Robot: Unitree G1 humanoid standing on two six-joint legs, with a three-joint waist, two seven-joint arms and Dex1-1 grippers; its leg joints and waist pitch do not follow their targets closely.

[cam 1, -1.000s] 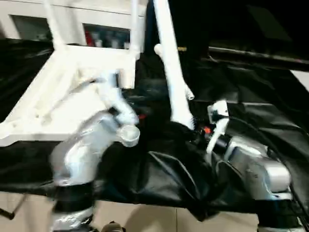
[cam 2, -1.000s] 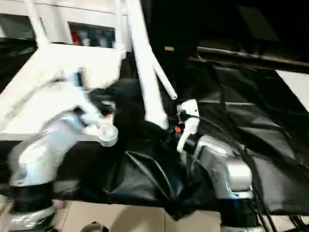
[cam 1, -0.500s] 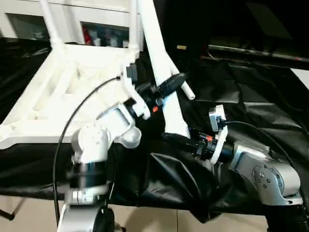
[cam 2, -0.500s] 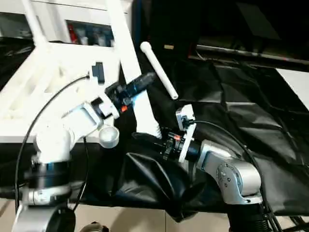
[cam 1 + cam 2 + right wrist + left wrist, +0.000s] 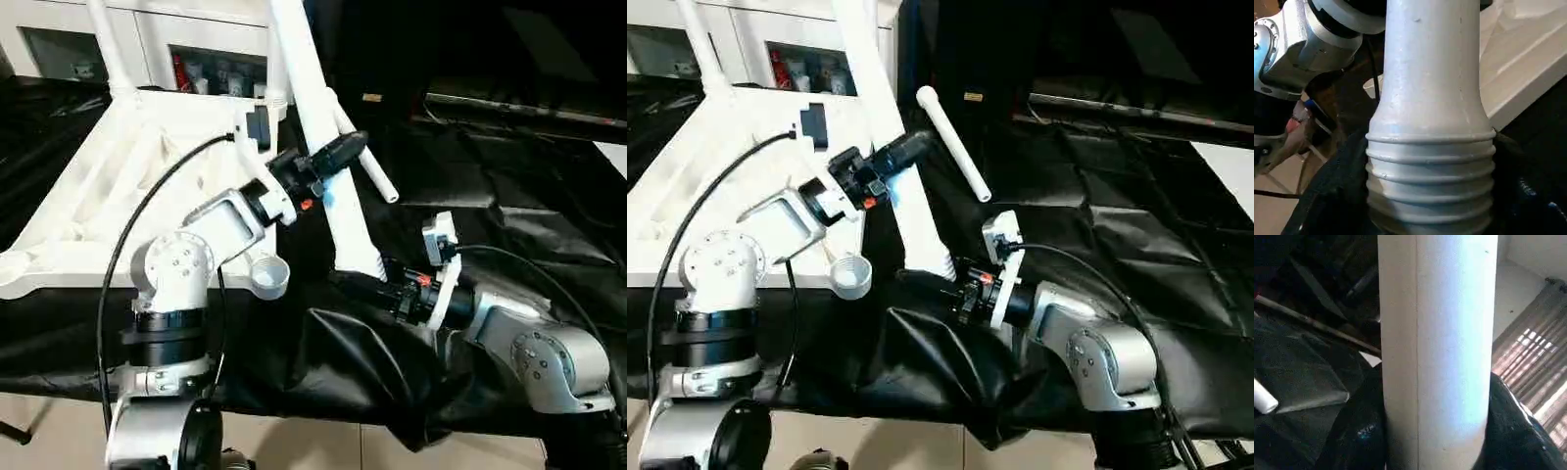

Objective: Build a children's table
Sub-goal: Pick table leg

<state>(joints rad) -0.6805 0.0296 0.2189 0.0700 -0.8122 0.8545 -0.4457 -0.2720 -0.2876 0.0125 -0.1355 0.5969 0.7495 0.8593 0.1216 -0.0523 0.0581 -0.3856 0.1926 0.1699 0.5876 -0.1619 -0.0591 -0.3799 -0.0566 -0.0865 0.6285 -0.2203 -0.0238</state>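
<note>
Between both hands, white leg (image 5: 338, 186), right hand (image 5: 377, 284) gripping threaded end

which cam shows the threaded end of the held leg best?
Right wrist view: the leg's threaded end fills the middle, ridges plain. Left wrist view shows smooth shaft. Eye views show the end small at the right gripper.
</note>
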